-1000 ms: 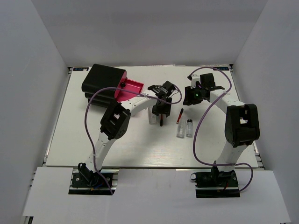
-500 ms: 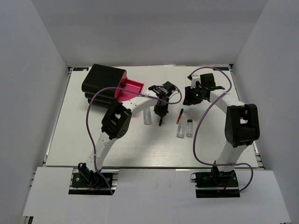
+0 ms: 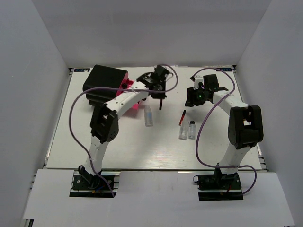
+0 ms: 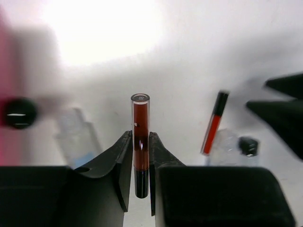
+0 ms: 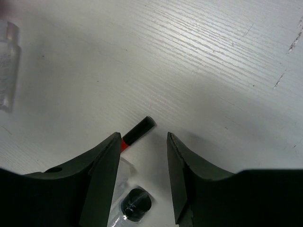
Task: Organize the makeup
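One dark-red stick (image 4: 140,135) is being clamped low by the closed left end effector (image 4: 140,176), aloft near the pink drawer (image 3: 126,84), being carried fast upright; right end effector (image 5: 142,158) is being held parted, empty.

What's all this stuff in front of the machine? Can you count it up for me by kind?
Slim red sticks: 2, the first held in the left gripper, the second lying loose
Small clear bottles: 3
Black box with a pink drawer: 1
Total: 6
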Action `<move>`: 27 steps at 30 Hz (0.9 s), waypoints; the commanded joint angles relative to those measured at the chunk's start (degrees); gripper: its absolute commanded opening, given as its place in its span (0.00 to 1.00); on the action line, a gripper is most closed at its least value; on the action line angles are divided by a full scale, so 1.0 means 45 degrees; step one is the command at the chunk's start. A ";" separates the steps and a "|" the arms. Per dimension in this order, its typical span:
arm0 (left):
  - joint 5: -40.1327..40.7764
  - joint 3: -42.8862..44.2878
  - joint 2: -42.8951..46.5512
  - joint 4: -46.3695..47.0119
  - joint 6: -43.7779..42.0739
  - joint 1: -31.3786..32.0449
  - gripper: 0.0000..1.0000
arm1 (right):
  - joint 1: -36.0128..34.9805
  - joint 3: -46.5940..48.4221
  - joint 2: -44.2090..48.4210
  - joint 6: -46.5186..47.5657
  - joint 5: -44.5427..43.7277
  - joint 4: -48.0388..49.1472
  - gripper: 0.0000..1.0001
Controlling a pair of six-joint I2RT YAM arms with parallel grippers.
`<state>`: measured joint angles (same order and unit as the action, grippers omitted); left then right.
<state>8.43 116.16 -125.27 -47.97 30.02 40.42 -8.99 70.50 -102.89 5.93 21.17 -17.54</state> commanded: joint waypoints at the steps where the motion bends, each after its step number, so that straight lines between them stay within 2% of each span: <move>1: 0.1056 0.0613 0.2134 0.0347 -0.0420 -0.0876 0.19 | 0.0084 0.0349 -0.0104 -0.0030 0.0296 0.0050 0.50; 6: 0.1916 0.0301 0.2564 -0.0044 -0.0948 -0.1697 0.19 | 0.0026 0.0388 -0.0182 0.0048 0.0432 0.0050 0.50; 12: 0.2482 -0.0147 0.2702 -0.0299 -0.1475 -0.2419 0.19 | -0.0013 0.0622 -0.0416 0.0048 0.0491 -0.0164 0.43; 22: 0.2620 -0.0832 0.2194 0.0053 -0.2276 -0.3202 0.20 | -0.0091 0.1052 -0.0729 -0.0205 0.0276 -0.0477 0.45; 25: 0.2347 -0.0891 0.1999 0.0229 -0.2374 -0.3339 0.26 | -0.0071 0.1091 -0.0710 -0.0205 0.0218 -0.0477 0.45; 26: 0.2346 -0.1007 0.1979 0.0345 -0.2374 -0.3339 0.31 | -0.0052 0.1111 -0.0729 -0.0186 0.0160 -0.0516 0.46; 27: 0.2288 -0.1047 0.1902 0.0366 -0.2355 -0.3339 0.41 | -0.0091 0.1149 -0.0710 -0.0225 0.0121 -0.0536 0.47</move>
<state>19.03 112.14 -117.27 -47.64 20.29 25.58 -9.13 73.38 -106.24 5.52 22.20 -19.55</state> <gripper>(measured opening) 0.340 0.465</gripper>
